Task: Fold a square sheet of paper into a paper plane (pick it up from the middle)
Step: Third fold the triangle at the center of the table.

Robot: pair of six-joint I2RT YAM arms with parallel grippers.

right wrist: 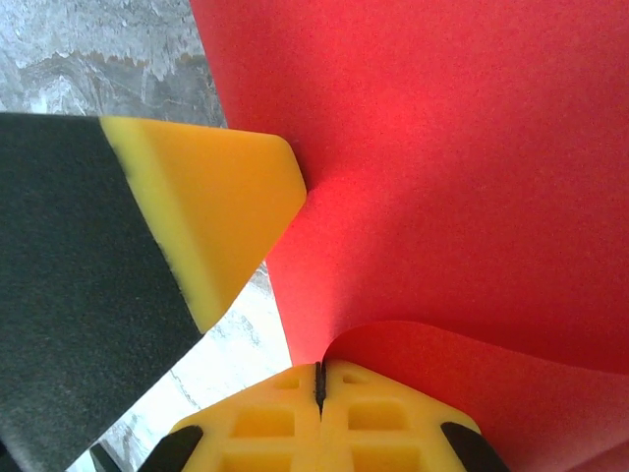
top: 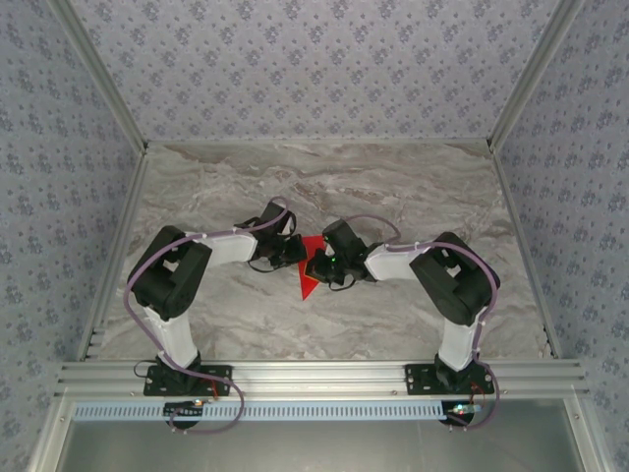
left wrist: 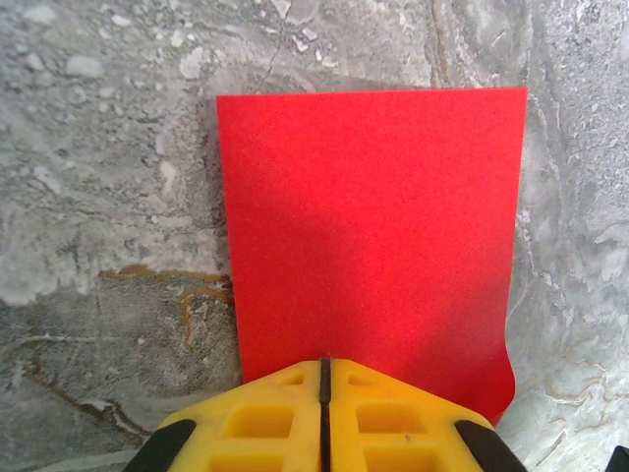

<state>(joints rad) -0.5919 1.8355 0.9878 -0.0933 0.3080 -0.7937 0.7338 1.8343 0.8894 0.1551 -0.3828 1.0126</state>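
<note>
The square sheet of paper (top: 309, 278) is bright red and lies mid-table between my two grippers, showing as a narrow triangle from above. In the left wrist view the sheet of paper (left wrist: 373, 226) spreads flat and rectangular on the marble. My left gripper (left wrist: 324, 362) is shut, its yellow tips resting on the sheet's near edge. From the right wrist that left finger (right wrist: 216, 211) touches the paper's (right wrist: 442, 167) left edge. My right gripper (right wrist: 319, 369) is shut on a flap of the sheet that curls up to its jaw line. No paper plane shape shows.
The grey marble table (top: 295, 187) has patterned walls at the back and both sides. An aluminium rail (top: 314, 376) at the near edge carries both arm bases. The arms (top: 172, 270) bend inward and meet at mid-table.
</note>
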